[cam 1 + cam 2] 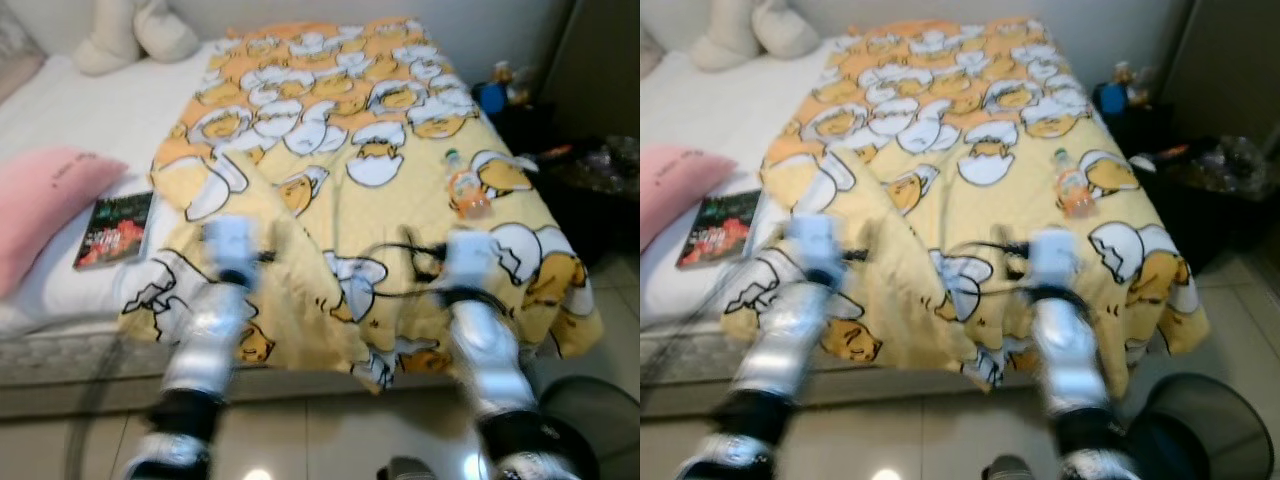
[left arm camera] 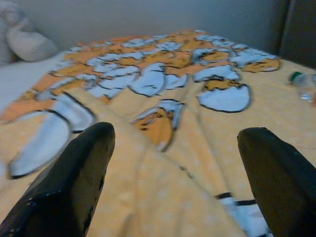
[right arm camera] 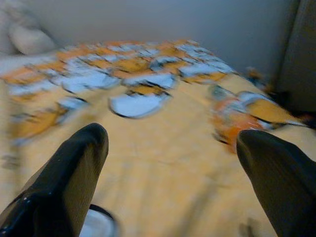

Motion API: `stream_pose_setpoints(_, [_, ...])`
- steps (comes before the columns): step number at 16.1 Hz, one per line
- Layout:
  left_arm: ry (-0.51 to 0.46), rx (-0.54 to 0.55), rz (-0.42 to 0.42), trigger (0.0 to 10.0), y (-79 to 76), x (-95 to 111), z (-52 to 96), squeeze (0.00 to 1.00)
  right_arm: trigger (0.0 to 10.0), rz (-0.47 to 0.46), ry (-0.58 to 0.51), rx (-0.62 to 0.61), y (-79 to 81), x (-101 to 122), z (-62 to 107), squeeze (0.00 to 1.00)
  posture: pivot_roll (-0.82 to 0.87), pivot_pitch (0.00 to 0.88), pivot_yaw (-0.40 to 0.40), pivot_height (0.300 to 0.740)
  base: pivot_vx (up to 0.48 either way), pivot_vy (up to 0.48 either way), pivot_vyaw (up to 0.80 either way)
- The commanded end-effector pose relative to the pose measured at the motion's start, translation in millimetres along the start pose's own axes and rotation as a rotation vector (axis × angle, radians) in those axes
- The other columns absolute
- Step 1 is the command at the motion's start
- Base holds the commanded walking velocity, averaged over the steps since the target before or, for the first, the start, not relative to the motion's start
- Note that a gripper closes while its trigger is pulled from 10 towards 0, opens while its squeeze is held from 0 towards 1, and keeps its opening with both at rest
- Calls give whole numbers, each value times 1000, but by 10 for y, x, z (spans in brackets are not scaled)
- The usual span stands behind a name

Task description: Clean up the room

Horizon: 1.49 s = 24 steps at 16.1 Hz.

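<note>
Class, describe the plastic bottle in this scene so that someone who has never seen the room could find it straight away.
Start at the bed and its yellow blanket printed with cartoon eggs. The bottle lies on that blanket near the bed's right edge, ahead of the right pincer. It is the only clear, orange-labelled thing there; the book lies far left, on the white sheet.

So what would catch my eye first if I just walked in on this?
The yellow cartoon-egg blanket over the bed, with an orange drink bottle lying on its right side. To the left, a book sits beside a pink pillow; both grippers' fingers are spread open above the blanket.
</note>
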State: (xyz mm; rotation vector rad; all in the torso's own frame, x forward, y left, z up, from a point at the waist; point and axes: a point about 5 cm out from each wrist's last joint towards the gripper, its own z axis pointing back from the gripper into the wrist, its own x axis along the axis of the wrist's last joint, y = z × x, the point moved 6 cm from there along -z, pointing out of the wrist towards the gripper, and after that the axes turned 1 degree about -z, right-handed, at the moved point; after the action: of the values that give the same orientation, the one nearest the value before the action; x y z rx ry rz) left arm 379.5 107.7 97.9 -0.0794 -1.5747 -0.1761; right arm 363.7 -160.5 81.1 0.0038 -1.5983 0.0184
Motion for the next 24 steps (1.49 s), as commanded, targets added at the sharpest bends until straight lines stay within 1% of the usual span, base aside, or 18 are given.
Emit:
stream_pose_setpoints(1, [36,69,1,10000,238,-99,50,0,10000,-7,-16,48,189,38,-10,0,-209,0,94,740,0,-431,0])
stream_pose_setpoints(3, [39,98,-3,10000,256,-111,57,0,10000,-4,-10,58,207,27,1,0,-212,0,87,740,268,-396,0])
stream_pose_setpoints(7, [32,67,2,10000,133,-104,37,0,10000,-6,-11,57,153,55,-23,0,-225,0,79,740,295,-374,0])
stream_pose_setpoints(10, [30,71,11,10000,144,-92,15,0,10000,-5,-11,52,128,58,-15,0,-236,0,84,740,315,-360,0])
stream_pose_setpoints(11, [45,112,87,10000,211,-132,30,0,10000,-8,-15,44,111,60,1,0,-238,0,85,740,330,-345,0])
stream_pose_setpoints(12, [81,190,205,10000,341,-226,76,0,10000,-10,-17,39,97,60,18,0,-244,0,89,740,341,-334,0])
stream_pose_setpoints(13, [110,266,277,10000,485,-324,169,0,10000,-13,-19,39,89,61,36,0,-249,0,92,740,352,-319,0])
stream_pose_setpoints(14, [120,273,281,10000,511,-360,219,0,10000,-12,-20,39,84,61,43,0,-249,0,92,740,352,-322,0])
stream_pose_setpoints(15, [128,261,264,10000,507,-384,262,0,10000,-12,-20,40,78,61,49,0,-248,0,92,740,352,-322,0])
stream_pose_setpoints(16, [183,146,178,10000,320,-543,375,0,10000,4,-3,52,54,37,58,0,-245,0,52,740,360,-311,0])
stream_pose_setpoints(17, [204,114,134,10000,258,-608,401,0,10000,13,6,64,34,45,56,0,-249,0,9,740,0,0,0])
stream_pose_setpoints(18, [203,113,118,10000,254,-612,399,0,10000,15,6,69,26,56,55,0,-249,0,9,740,0,0,0])
stream_pose_setpoints(19, [190,149,113,10000,274,-580,335,0,10000,41,15,98,-8,63,41,0,-237,0,-6,740,0,0,0])
stream_pose_setpoints(20, [148,166,128,10000,272,-455,254,0,10000,46,30,88,-79,45,6,0,-228,0,-6,740,0,0,0])
stream_pose_setpoints(21, [115,140,78,10000,227,-344,221,0,10000,23,26,69,-74,59,-42,0,-226,0,0,740,0,0,0])
stream_pose_setpoints(22, [116,135,74,10000,219,-337,220,0,10000,21,24,71,-56,67,-51,0,-227,0,2,740,0,0,0])
stream_pose_setpoints(24, [105,141,86,10000,223,-331,225,0,10000,18,15,95,45,89,-57,0,-233,0,13,740,0,-405,0])
